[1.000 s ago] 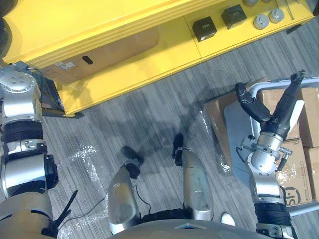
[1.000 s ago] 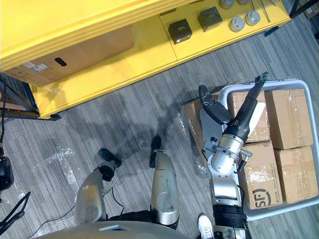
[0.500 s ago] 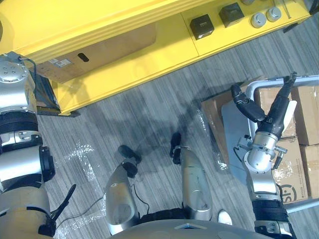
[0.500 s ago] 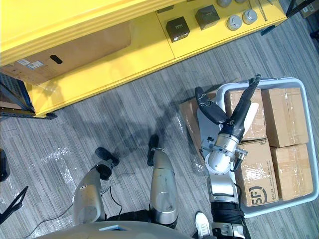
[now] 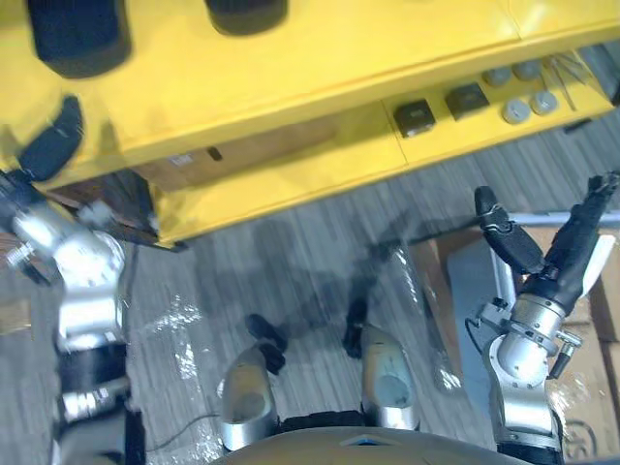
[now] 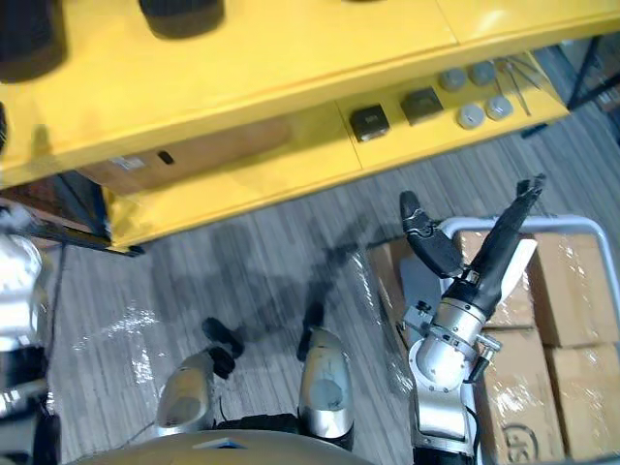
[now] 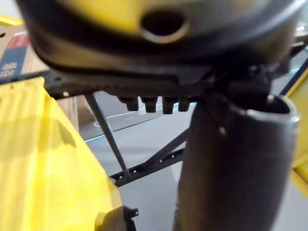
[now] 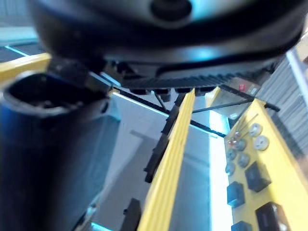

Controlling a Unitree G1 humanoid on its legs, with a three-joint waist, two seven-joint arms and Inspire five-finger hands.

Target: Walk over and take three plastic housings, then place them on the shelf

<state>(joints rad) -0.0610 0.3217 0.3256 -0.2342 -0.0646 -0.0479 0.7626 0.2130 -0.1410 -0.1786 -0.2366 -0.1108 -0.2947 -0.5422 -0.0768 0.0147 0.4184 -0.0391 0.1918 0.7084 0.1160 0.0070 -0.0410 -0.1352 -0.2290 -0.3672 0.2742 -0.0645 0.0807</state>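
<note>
Two black boxy housings (image 5: pixel 418 117) (image 5: pixel 467 99) lie on the low tier of the yellow shelf (image 5: pixel 320 68), beside several grey round discs (image 5: pixel 513 111). Two dark round containers (image 5: pixel 77 34) (image 5: pixel 242 12) stand on the upper tier. My left hand (image 5: pixel 53 139) is raised at the shelf's left end, its fingers (image 7: pixel 151 102) straight and its thumb (image 7: pixel 236 163) free, holding nothing. My right hand (image 6: pixel 484 266) is held up over the floor, well short of the housings, fingers straight, thumb spread, empty.
A cardboard box (image 5: pixel 252 155) sits under the shelf's upper tier. A white bin (image 6: pixel 581 225) of wrapped cartons (image 6: pixel 572 271) stands on the floor at my right. Clear plastic film (image 5: pixel 174 320) lies on the grey floor at my left.
The camera has tipped up, so the shelf's upper tier now shows. My left arm has swung up toward the shelf's left end. The right hand stays raised and open.
</note>
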